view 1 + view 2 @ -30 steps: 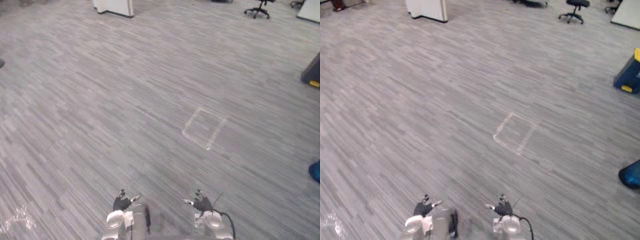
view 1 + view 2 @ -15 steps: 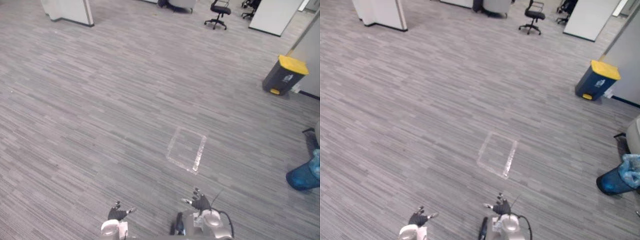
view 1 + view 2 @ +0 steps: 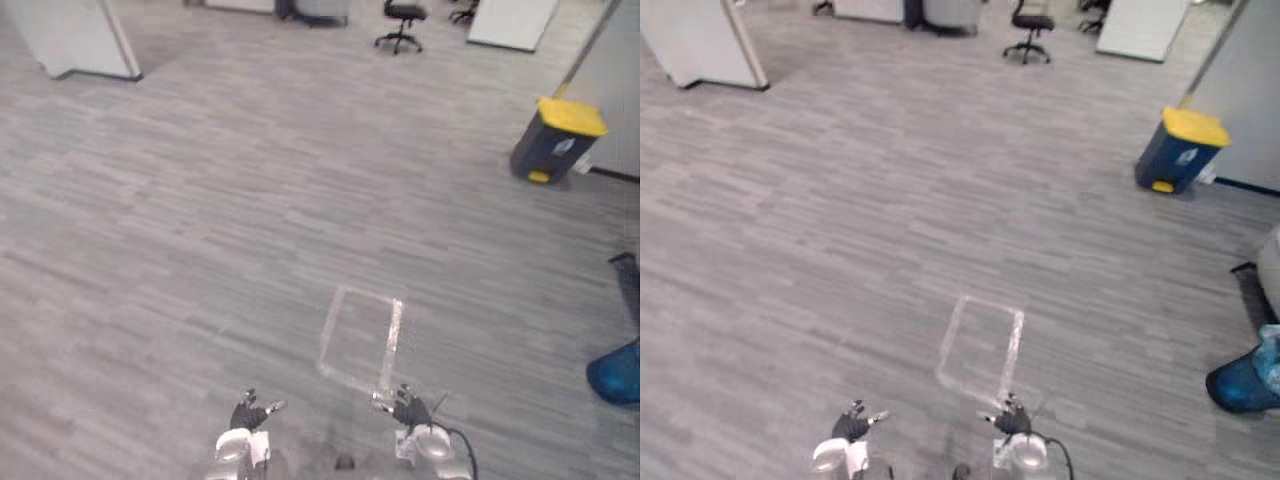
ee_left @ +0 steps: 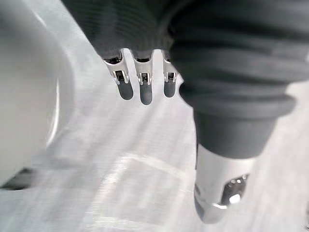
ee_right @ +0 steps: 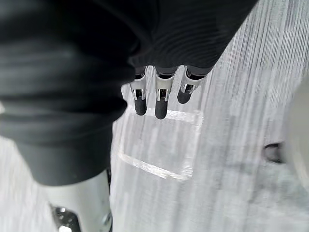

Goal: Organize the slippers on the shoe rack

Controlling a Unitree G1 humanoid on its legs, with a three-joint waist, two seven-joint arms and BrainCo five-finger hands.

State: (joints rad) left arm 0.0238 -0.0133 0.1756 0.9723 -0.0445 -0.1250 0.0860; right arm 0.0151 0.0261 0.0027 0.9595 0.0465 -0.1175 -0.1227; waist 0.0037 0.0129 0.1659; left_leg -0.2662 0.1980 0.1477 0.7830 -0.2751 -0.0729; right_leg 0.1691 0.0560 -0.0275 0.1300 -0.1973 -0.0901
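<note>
My left hand [image 3: 248, 412] and my right hand [image 3: 408, 408] hang low at the near edge of the eye views, over grey striped carpet. Both are open and hold nothing. In the left wrist view the left hand's fingers [image 4: 140, 87] point straight down at the floor, with the thumb [image 4: 217, 193] apart from them. In the right wrist view the right hand's fingers [image 5: 161, 96] are just as straight, above a taped outline on the carpet.
A taped square [image 3: 362, 340] marks the carpet just ahead of my hands. A dark bin with a yellow lid [image 3: 555, 140] stands far right by a wall. A blue object [image 3: 618, 372] lies at the right edge. An office chair [image 3: 400, 22] and a white partition [image 3: 75, 40] stand far off.
The whole picture has shifted, so the camera has moved: the taped square now lies closer to my hands and the yellow-lidded bin has come further into view. Both hands remain open and empty.
</note>
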